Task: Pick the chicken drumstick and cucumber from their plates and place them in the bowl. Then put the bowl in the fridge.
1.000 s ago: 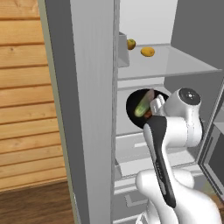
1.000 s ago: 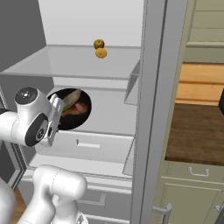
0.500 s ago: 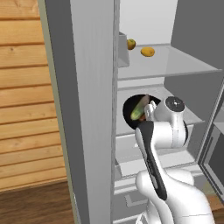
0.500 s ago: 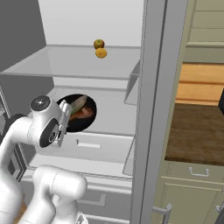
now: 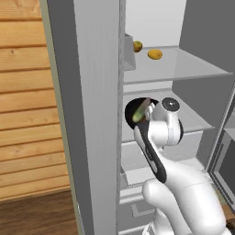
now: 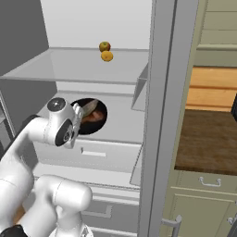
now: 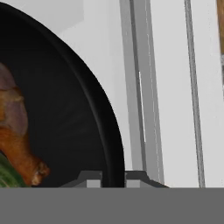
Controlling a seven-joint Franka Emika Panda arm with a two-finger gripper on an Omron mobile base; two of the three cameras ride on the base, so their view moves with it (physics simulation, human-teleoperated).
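The glossy black bowl (image 7: 65, 109) is tilted on edge over the fridge's middle shelf (image 5: 193, 114). My gripper (image 7: 113, 179) is shut on its rim, with one fingertip on each side. Inside it lie the reddish-brown chicken drumstick (image 7: 17, 140) and the pale green cucumber (image 7: 6, 175). From the left base the bowl (image 5: 133, 105) shows with the cucumber (image 5: 137, 114) in it, just ahead of the hand. From the right base the bowl (image 6: 98, 124) shows the drumstick (image 6: 96, 115). The grey fridge (image 5: 92, 114) stands open. The plates are out of view.
Two yellow-orange round fruits (image 5: 155, 54) (image 5: 137, 46) sit on the upper glass shelf (image 6: 69, 65). White drawers (image 6: 106, 155) lie under the middle shelf. The fridge door (image 6: 162, 115) stands close on the right, and a wood-panelled wall (image 5: 27, 114) is to the left.
The arm has reached further forward, and the bowl has moved deeper into the fridge over the middle shelf. The grip on the rim is unchanged.
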